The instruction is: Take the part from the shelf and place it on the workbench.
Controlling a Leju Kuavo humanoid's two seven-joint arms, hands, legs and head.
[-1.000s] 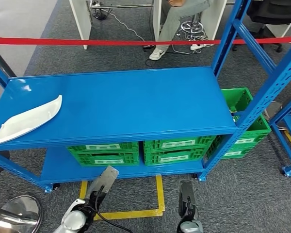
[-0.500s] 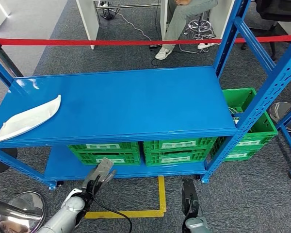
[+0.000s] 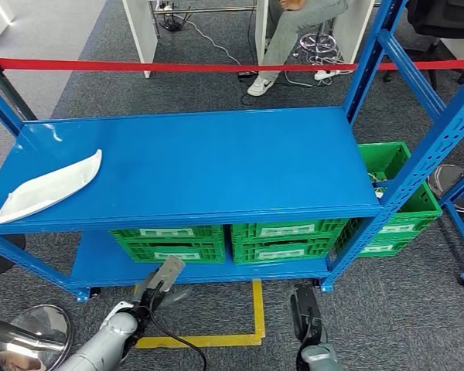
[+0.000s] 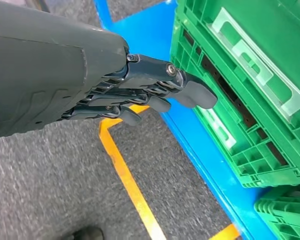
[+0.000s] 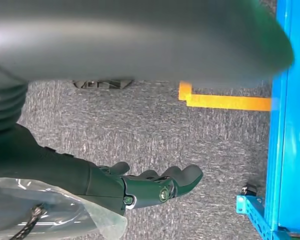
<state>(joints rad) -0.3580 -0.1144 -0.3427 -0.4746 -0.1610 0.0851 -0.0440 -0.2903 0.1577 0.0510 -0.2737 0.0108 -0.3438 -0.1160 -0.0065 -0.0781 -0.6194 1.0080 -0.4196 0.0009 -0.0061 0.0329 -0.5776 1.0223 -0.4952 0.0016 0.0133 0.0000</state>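
The part is a long white curved panel lying flat at the left end of the blue shelf's top deck. My left hand hangs low in front of the shelf's bottom level, well below and right of the panel. Seen from the left wrist, the left hand has its fingers stretched out, holding nothing, close to a green crate. My right hand hangs over the carpet near the shelf's front right leg. From the right wrist, the right hand is open with nothing in it.
Green crates fill the bottom level, and more green crates stand to the right behind a blue upright. Yellow floor tape marks the carpet. A red barrier tape runs behind the shelf, and a seated person's legs are beyond it.
The camera has shifted a little, so the whole scene sits slightly differently. My left arm has swung forward, its forearm now further into view, the hand still low before the crates.
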